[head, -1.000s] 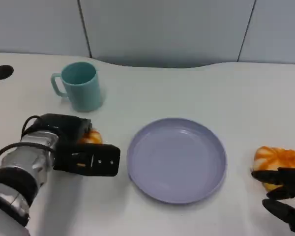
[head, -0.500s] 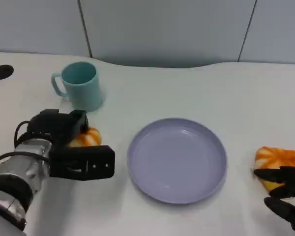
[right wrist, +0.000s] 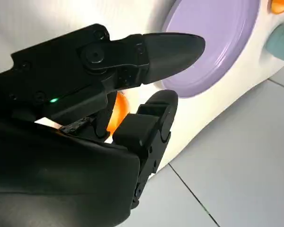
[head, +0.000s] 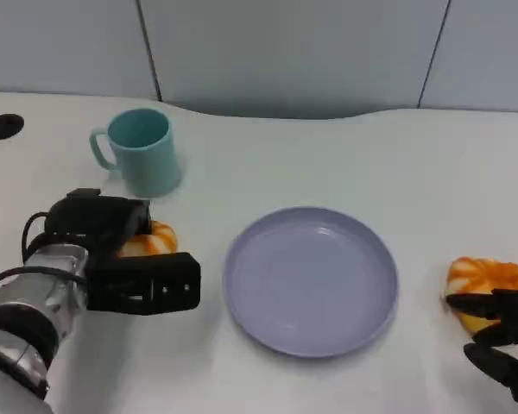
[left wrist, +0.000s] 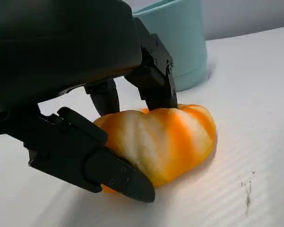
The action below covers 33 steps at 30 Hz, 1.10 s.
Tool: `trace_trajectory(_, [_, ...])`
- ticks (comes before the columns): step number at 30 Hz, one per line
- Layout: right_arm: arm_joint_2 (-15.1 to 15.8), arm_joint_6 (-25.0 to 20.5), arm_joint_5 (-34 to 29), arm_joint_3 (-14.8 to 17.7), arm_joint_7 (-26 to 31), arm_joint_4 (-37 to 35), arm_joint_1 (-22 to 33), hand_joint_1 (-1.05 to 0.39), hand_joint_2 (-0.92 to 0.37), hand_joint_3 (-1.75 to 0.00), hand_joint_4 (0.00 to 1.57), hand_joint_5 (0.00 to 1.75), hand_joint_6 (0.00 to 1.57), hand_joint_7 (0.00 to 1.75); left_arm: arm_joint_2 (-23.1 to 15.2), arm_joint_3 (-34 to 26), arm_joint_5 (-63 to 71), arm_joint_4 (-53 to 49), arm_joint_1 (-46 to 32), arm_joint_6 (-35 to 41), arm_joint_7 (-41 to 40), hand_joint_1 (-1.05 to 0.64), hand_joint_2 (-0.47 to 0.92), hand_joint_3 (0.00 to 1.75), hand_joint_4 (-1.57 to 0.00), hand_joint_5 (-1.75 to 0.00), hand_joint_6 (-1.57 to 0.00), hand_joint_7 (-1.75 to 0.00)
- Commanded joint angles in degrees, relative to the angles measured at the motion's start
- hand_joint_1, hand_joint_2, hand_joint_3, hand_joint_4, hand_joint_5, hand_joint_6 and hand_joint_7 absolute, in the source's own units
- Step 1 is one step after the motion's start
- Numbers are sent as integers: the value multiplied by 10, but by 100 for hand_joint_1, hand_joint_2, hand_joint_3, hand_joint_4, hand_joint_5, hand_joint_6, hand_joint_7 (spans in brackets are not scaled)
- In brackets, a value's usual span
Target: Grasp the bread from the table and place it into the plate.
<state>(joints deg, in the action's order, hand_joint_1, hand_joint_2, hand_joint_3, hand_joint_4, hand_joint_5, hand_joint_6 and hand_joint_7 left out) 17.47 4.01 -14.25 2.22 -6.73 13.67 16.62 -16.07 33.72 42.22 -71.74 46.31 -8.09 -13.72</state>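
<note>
Two orange-and-white striped breads lie on the white table. One bread (head: pixel 155 239) (left wrist: pixel 165 137) sits left of the lilac plate (head: pixel 311 276), resting on the table. My left hand (head: pixel 121 259) (left wrist: pixel 75 56) grips it, with fingers (left wrist: pixel 154 80) pressing its top and far side and the thumb against its near side. The second bread (head: pixel 488 276) (right wrist: pixel 112 113) lies right of the plate. My right hand (head: pixel 505 345) (right wrist: pixel 85 142) hovers at its near edge with fingers apart, holding nothing.
A teal mug (head: pixel 142 151) (left wrist: pixel 180 42) stands just behind the left bread, close to my left hand's fingers. The plate (right wrist: pixel 213 38) lies between the two hands. Dark round holes mark the table's far left (head: pixel 3 126) and far right edges.
My left hand has slid a little to the left and nearer, uncovering more of the left bread. The right hand has barely moved.
</note>
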Motion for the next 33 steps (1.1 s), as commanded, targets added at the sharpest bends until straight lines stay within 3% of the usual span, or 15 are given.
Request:
trace_trajectory(1, [4,0,-4,4,3,3,3,-24,-92,-34,67,61,83,0,-2,-10,-11,-10,-14,-6,3,-26,92,5,-61,-162,-84,-65])
trace_trajectory(2, [4,1,-4,4,3,3,3,-24,-92,-34,66,61,83,0,-3,-11,-12,-8,-14,-6,1,-24,92,6,-63,-169,-68,-108])
trace_trajectory(3, [4,1,-4,4,3,2,3,-24,-92,-34,66,61,83,0,-3,-12,-13,-8,-14,-6,0,-23,92,6,-64,-172,-59,-126])
trace_trajectory(5, [3,1,-4,4,3,2,3,-24,-92,-34,66,61,83,0,-3,-12,-14,-7,-13,-6,-1,-22,92,6,-64,-174,-52,-142])
trace_trajectory(8, [3,1,-3,4,2,2,3,-24,-92,-34,66,61,83,0,-11,-20,-23,5,-12,-16,3,-21,92,7,-65,-175,-50,-147])
trace_trajectory(9, [3,1,-3,4,2,1,2,-24,-92,-34,65,60,82,0,-19,-28,-31,20,-12,-27,6,-18,92,14,-66,-175,-48,-163])
trace_trajectory(11, [2,4,-1,3,3,-3,1,-25,-92,-34,65,60,82,0,-33,-40,-42,46,-13,-42,15,-16,92,21,-66,-175,-45,-172])
trace_trajectory(18, [-2,6,-2,0,7,-10,-4,-24,-92,-33,66,60,83,0,-76,-71,-57,126,-28,-126,-11,-7,86,17,-71,-175,-48,-175])
trace_trajectory(24, [-2,19,-1,-1,9,-22,-7,-24,-92,-33,66,60,83,1,-94,-94,-63,213,-43,-144,14,-7,83,15,-72,-175,-49,-175])
trace_trajectory(33, [-1,17,-1,-3,10,-23,-9,-25,-92,-33,66,58,83,0,-90,-102,-76,323,-55,-156,88,-1,82,13,-74,-175,-53,-175])
